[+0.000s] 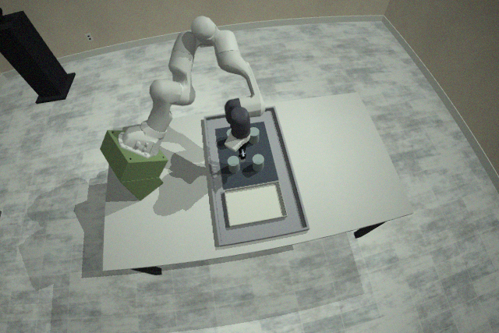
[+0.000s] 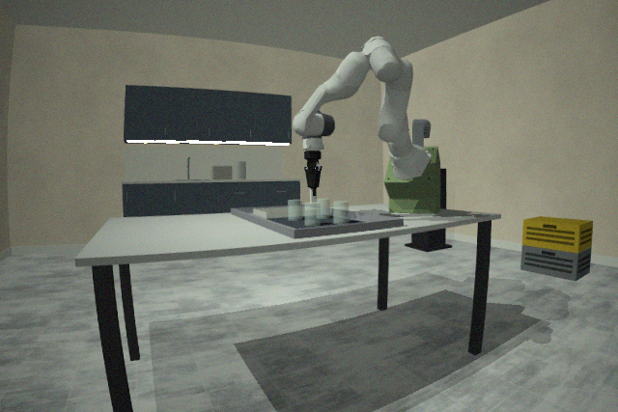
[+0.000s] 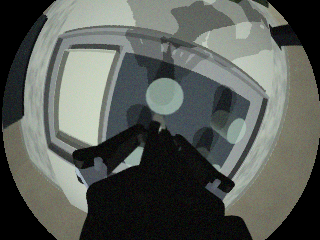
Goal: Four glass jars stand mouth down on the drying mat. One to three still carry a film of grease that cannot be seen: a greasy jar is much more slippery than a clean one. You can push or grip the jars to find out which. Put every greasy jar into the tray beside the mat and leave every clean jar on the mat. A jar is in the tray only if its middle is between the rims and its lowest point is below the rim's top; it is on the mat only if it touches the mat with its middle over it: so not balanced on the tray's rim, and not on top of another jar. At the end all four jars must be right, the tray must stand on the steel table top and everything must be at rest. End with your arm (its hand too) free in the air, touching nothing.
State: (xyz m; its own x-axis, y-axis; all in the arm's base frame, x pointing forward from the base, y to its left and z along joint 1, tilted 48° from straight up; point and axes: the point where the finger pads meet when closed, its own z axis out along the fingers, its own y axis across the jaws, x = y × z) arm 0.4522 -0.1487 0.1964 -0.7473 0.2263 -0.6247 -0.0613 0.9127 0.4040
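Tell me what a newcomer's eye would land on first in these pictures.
First, the white arm arching from its green base over the table, its gripper shut on nothing and pointing down among the jars. Next, the pale glass jars standing mouth down on the dark mat, with the pale tray beside the mat holding no jar. In the exterior view, a yellow and grey crate sits on the floor at far right.

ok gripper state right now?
Gripper: shut, holding nothing, fingertips pointing down among the four jars on the mat.
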